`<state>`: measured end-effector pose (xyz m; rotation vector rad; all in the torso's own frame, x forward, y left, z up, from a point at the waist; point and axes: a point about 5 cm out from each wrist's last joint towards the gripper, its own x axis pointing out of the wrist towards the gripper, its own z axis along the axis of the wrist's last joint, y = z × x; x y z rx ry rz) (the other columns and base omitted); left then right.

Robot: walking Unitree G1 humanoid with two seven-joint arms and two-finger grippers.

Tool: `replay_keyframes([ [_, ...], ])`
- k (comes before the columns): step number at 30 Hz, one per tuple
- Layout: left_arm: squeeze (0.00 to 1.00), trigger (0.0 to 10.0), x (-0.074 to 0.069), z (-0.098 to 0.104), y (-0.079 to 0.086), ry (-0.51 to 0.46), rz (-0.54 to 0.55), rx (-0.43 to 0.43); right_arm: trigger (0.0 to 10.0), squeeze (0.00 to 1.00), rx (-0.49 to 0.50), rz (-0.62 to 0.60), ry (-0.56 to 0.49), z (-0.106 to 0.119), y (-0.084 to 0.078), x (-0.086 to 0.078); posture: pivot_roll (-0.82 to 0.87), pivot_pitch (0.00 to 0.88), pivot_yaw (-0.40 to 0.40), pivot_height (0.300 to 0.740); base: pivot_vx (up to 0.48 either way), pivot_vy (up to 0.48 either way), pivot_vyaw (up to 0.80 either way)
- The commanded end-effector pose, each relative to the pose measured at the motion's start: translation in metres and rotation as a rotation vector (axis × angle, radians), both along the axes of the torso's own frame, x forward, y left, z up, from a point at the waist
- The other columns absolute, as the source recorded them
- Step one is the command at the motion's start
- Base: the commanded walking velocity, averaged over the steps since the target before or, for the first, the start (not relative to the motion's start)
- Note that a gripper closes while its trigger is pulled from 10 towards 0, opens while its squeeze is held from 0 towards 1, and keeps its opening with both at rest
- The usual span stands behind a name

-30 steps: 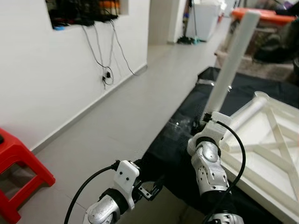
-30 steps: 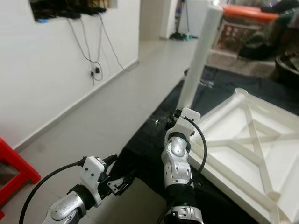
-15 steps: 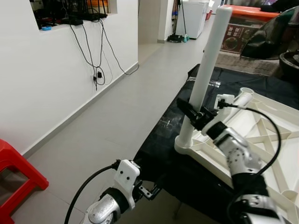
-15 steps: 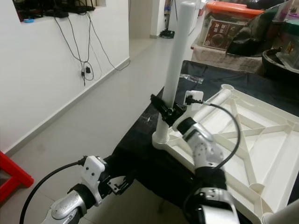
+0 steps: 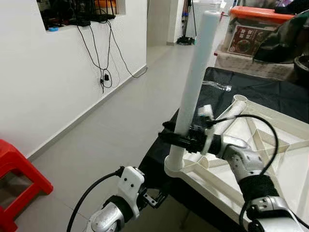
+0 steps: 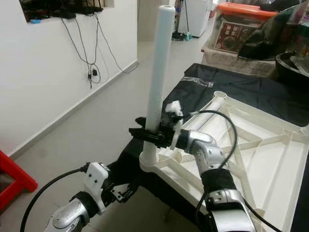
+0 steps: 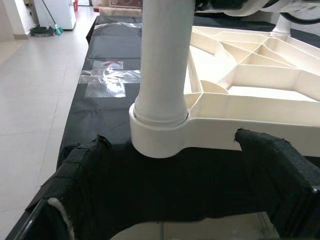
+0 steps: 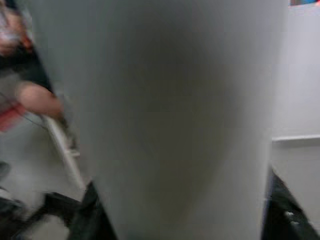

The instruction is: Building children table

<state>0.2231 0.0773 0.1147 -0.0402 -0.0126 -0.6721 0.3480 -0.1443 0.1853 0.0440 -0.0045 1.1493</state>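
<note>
A white table top (image 5: 227, 186) lies upside down on a black cloth (image 5: 256, 89). A long white table leg (image 5: 195, 77) stands nearly upright in its near corner socket (image 5: 175, 166). My right gripper (image 5: 177, 139) reaches in from the right and is shut on the leg a little above the socket. In the right wrist view the leg (image 8: 170, 115) sits very close between the black fingers (image 8: 282, 212). My left gripper (image 7: 170, 200) hangs low in front of the table edge. It is open, and its fingers (image 7: 75, 175) frame the socket (image 7: 157, 135) without touching it.
A red stool (image 5: 17, 169) stands on the grey floor at far left. Cables (image 5: 104, 72) hang down the white wall. An orange-lidded box (image 5: 258, 29) and dark bags lie beyond the table. Open floor stretches along the wall to the left.
The leg still stands in the corner socket. My right arm swung round and now holds it from the side. The camera also shifted.
</note>
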Motion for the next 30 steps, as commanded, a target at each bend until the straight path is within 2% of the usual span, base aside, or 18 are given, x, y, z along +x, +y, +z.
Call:
replay_keyframes([
  [1, 0.0, 10.0, -0.002, -0.002, -0.001, 0.007, -0.01, 0.004, 0.0, 0.0, -0.008, -0.089, -0.03, 0.003, 0.002, 0.007, 0.11, 0.013, -0.045, 0.74, 0.0, 0.0, 0.0],
  [2, 0.0, 10.0, -0.002, -0.002, -0.001, 0.007, -0.01, 0.004, 0.0, 0.0, -0.008, -0.089, -0.03, 0.003, 0.002, 0.007, 0.11, 0.013, -0.045, 0.74, 0.0, 0.0, 0.0],
  [4, 0.0, 10.0, -0.002, -0.002, -0.001, 0.009, -0.012, 0.004, 0.0, 0.0, 0.032, -0.185, -0.049, 0.009, -0.004, 0.011, 0.11, 0.013, -0.043, 0.74, 0.0, 0.0, 0.0],
  [6, 0.0, 10.0, -0.002, -0.002, -0.001, 0.009, -0.012, 0.004, 0.0, 0.0, 0.032, -0.185, -0.049, 0.009, -0.004, 0.011, 0.11, 0.013, -0.043, 0.74, 0.0, 0.0, 0.0],
  [7, 0.0, 10.0, -0.002, -0.002, -0.001, 0.01, -0.013, 0.004, 0.0, 0.0, 0.073, -0.223, -0.057, 0.012, -0.008, 0.012, 0.11, 0.013, -0.041, 0.74, 0.0, 0.0, 0.0],
  [9, 0.0, 10.0, -0.002, -0.002, -0.001, 0.011, -0.018, 0.005, 0.0, 0.0, 0.175, -0.387, -0.06, 0.016, -0.02, 0.016, 0.1, 0.018, -0.037, 0.74, 0.0, 0.0, 0.0],
  [10, 0.0, 10.0, -0.002, -0.002, -0.001, 0.011, -0.018, 0.005, 0.0, 0.0, 0.175, -0.387, -0.06, 0.016, -0.02, 0.016, 0.1, 0.018, -0.037, 0.74, 0.0, 0.0, 0.0],
  [12, 0.0, 10.0, -0.002, -0.002, -0.001, 0.012, -0.019, 0.006, 0.0, 0.0, 0.218, -0.594, -0.019, 0.011, -0.029, 0.022, 0.1, 0.019, -0.04, 0.74, 0.0, 0.0, 0.0],
  [13, 0.0, 10.0, -0.002, -0.002, -0.001, 0.012, -0.019, 0.006, 0.0, 0.0, 0.218, -0.594, -0.019, 0.011, -0.029, 0.022, 0.1, 0.019, -0.04, 0.74, 0.0, 0.0, 0.0],
  [14, 0.0, 10.0, -0.001, -0.002, -0.001, 0.011, -0.019, 0.006, 0.0, 0.0, 0.194, -0.722, -0.005, 0.006, -0.034, 0.026, 0.11, 0.026, -0.04, 0.74, 0.0, 0.0, 0.0],
  [15, 0.0, 10.0, -0.001, -0.002, -0.001, 0.011, -0.018, 0.006, 0.0, 0.0, 0.147, -0.983, 0.022, -0.002, -0.048, 0.029, 0.11, 0.027, -0.04, 0.74, 0.0, 0.0, 0.0],
  [16, 0.0, 10.0, -0.001, -0.002, -0.001, 0.01, -0.017, 0.007, 0.0, 0.0, 0.112, -1.161, 0.033, -0.007, -0.058, 0.03, 0.11, 0.027, -0.04, 0.74, 0.0, 0.0, 0.0],
  [17, 0.0, 10.0, -0.001, -0.002, -0.001, 0.01, -0.017, 0.007, 0.0, 0.0, 0.112, -1.161, 0.033, -0.007, -0.058, 0.03, 0.11, 0.027, -0.04, 0.74, 0.0, 0.0, 0.0],
  [19, 0.0, 10.0, -0.001, -0.001, -0.001, 0.01, -0.016, 0.007, 0.0, 0.0, 0.067, -1.591, 0.048, -0.017, -0.084, 0.014, 0.11, 0.031, -0.04, 0.74, 0.0, 0.0, 0.0],
  [21, 0.0, 10.0, -0.001, -0.001, -0.001, 0.01, -0.016, 0.007, 0.0, 0.0, 0.067, -1.591, 0.048, -0.017, -0.084, 0.014, 0.11, 0.031, -0.04, 0.74, 0.0, 0.0, 0.0],
  [23, 0.0, 10.0, 0.0, -0.001, -0.001, 0.009, -0.015, 0.008, 0.0, 0.0, 0.114, -1.852, 0.099, -0.023, -0.092, -0.004, 0.11, 0.034, -0.041, 0.74, 0.0, 0.0, 0.0],
  [27, 0.0, 10.0, 0.0, -0.001, -0.001, 0.009, -0.014, 0.007, 0.0, 0.0, 0.134, -1.906, 0.116, -0.023, -0.091, -0.008, 0.11, 0.037, -0.038, 0.74, 0.0, 0.0, 0.0],
  [30, 0.0, 10.0, 0.0, 0.0, -0.001, 0.009, -0.014, 0.006, 0.0, 0.0, 0.153, -1.938, 0.135, -0.022, -0.083, -0.007, 0.1, 0.04, -0.041, 0.74, 0.0, 0.0, 0.0],
])
